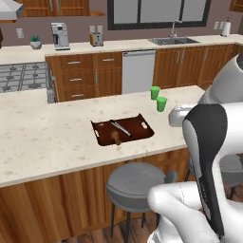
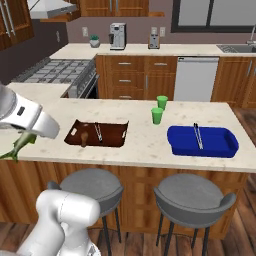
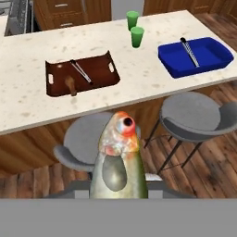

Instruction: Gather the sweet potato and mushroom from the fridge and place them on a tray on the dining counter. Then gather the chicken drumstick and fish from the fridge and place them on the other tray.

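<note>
**Fish in the gripper, off the near edge of the dining counter**

The dining counter [image 2: 140, 145] ran across all three views, its pale top carrying two trays. Grey round stools [image 2: 192, 197] stood along its near side, on the wooden floor.

The blue tray [image 2: 202, 141] sat toward the counter's right end, close to the near edge, with a pair of metal tongs [image 2: 198, 136] lying inside it. The brown tray [image 1: 123, 129] lay nearer the middle of the top, also close to the near edge. It held a second pair of tongs [image 1: 120, 127] and a small brown item [image 1: 116, 138] at its near rim; whether that was the mushroom could not be told.

Two green cups [image 3: 136, 36] stood between the trays, toward the far edge, one just behind the other.

The gripper [image 3: 119, 185] was clenched on the fish [image 3: 118, 159], whose red-eyed head pointed up toward the counter in the hand view. In the right base view the fish [image 2: 19, 145] hung below the white hand, off the counter's near left edge, not yet over either tray.
</note>
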Robot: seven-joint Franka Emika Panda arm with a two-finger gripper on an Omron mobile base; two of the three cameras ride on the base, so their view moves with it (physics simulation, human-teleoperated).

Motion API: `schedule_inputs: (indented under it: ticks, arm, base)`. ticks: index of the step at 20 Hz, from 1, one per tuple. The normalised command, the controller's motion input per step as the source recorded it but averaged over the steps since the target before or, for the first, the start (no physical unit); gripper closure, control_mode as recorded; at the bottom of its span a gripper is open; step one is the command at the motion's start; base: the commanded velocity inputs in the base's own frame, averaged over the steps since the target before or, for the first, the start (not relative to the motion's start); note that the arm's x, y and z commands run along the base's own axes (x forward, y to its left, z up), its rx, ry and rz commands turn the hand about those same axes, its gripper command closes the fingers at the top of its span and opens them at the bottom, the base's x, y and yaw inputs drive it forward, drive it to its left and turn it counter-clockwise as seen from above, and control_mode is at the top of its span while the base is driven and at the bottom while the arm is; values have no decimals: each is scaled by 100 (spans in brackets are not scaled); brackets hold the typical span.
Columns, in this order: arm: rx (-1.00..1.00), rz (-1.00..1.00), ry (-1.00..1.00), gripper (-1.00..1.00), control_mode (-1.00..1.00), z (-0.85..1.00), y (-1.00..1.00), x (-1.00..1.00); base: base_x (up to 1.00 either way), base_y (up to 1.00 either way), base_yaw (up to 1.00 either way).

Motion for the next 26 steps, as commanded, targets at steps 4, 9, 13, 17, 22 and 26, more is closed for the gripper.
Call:
schedule_inputs:
  ticks: [4, 9, 13, 17, 22, 26]
  arm:
    - [6, 0, 0, 100, -100, -3, -9, 92]
    - [6, 0, 0, 100, -100, -18, -3, 87]
    - [3, 0, 0, 100, -100, -38, 0, 86]
    - [0, 0, 0, 100, -100, -51, 0, 80]
    - [0, 0, 0, 100, -100, -61, 0, 73]
    - [0, 0, 0, 100, -100, -47, 0, 55]
  base:
    - [0, 0, 0]
    - [0, 0, 0]
    - [0, 0, 0]
    - [0, 0, 0]
    - [0, 0, 0]
    - [0, 0, 0]
